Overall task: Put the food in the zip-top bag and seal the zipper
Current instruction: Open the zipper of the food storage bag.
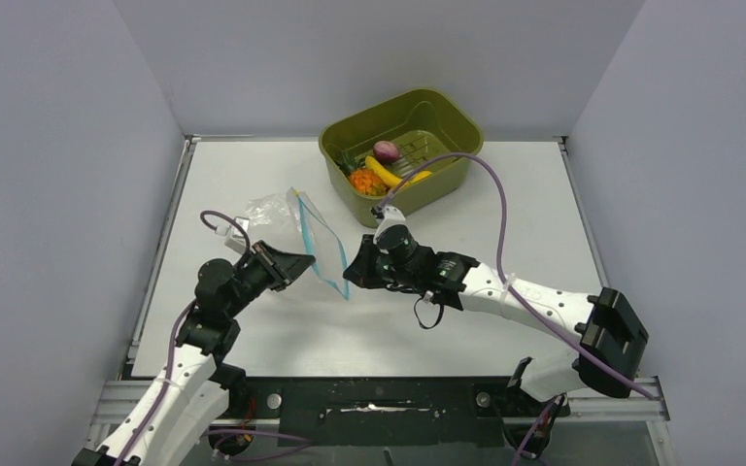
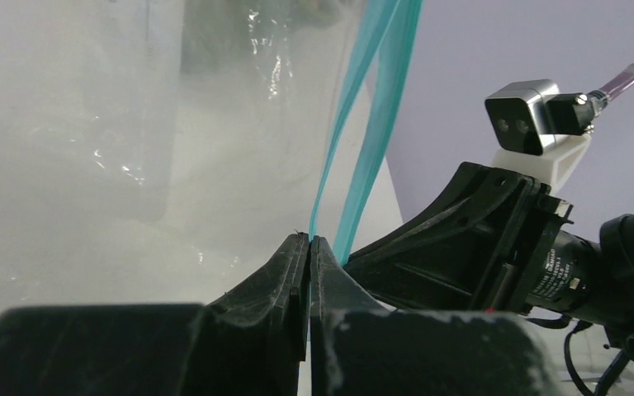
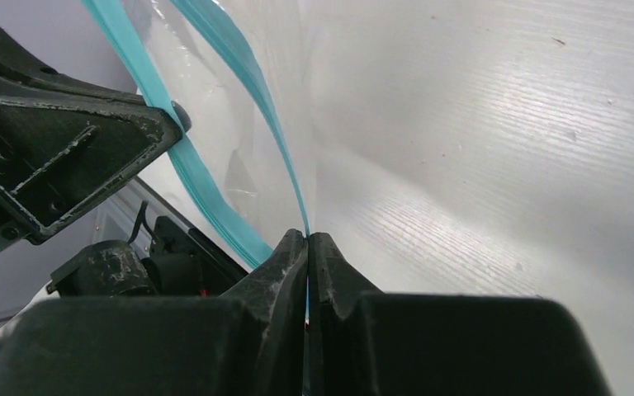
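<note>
Zip-top bag [image 1: 277, 209] — our left gripper [image 1: 309, 260] and right gripper [image 1: 350, 272] pinch its blue zipper [image 1: 321, 243]. Food [image 1: 381, 170] lies in the green basin [image 1: 418, 194] on our white bench [image 1: 350, 330], grey walls [image 1: 58, 146] around.

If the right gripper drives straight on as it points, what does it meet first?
The zip-top bag that the right gripper pinches; beyond its film, probably the left gripper, close and slightly offset.

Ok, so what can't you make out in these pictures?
1. Lower parts of the food: hidden by the basin wall, top view.
2. The zipper ends: cut off by both wrist views' edges.
</note>
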Tool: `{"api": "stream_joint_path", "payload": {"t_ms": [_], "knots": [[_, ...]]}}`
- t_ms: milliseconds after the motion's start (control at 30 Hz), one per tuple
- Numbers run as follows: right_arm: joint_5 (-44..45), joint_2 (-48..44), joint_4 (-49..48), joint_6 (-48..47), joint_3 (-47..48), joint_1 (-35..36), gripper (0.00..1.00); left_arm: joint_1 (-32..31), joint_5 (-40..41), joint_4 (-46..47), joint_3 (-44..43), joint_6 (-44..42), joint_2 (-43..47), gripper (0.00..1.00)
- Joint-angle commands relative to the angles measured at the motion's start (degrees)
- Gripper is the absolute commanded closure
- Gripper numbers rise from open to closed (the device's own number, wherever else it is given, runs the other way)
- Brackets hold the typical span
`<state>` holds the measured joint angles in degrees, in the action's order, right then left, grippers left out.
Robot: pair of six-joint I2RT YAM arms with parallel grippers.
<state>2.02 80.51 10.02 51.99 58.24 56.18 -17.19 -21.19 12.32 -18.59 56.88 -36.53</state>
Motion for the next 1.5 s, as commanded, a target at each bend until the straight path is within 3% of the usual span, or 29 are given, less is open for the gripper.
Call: {"api": "stream_joint_path", "payload": {"t_ms": [0,200,333,633,800,1000,1167,1467], "knots": [[5.7,-3.7,2.4,2.6,0.9,-0.5,1.00,-0.2,1.7,-10.7,-7.4,-7.6,-0.2,1.00],[6.6,-5.4,1.1,4.7,-0.3,0.0,1.00,-0.5,1.0,-23.1,-17.6,-17.3,-4.3,1.00],[5.7,-6.3,-1.0,4.4,-0.8,0.1,0.99,-2.5,0.1,-23.5,-18.9,-19.2,-5.3,1.00],[9.6,-11.4,2.5,-6.4,4.7,-0.6,0.53,-9.9,10.4,-27.7,-22.7,-30.3,-4.9,1.00],[12.5,-15.5,6.8,-13.1,6.8,-4.5,0.38,-10.7,10.4,-28.9,-23.2,-39.0,-4.1,1.00],[5.0,-14.4,9.3,-13.7,10.4,-12.3,0.39,-11.9,8.5,-26.5,-21.2,-44.7,-1.7,1.00],[-0.1,-11.0,4.3,-8.5,10.4,-10.4,0.40,-12.3,6.5,-26.6,-22.8,-46.9,-2.6,1.00],[3.7,-1.7,3.1,-3.9,15.6,-2.7,0.36,-12.6,3.3,-27.6,-23.7,-47.6,-5.5,1.00]]}}
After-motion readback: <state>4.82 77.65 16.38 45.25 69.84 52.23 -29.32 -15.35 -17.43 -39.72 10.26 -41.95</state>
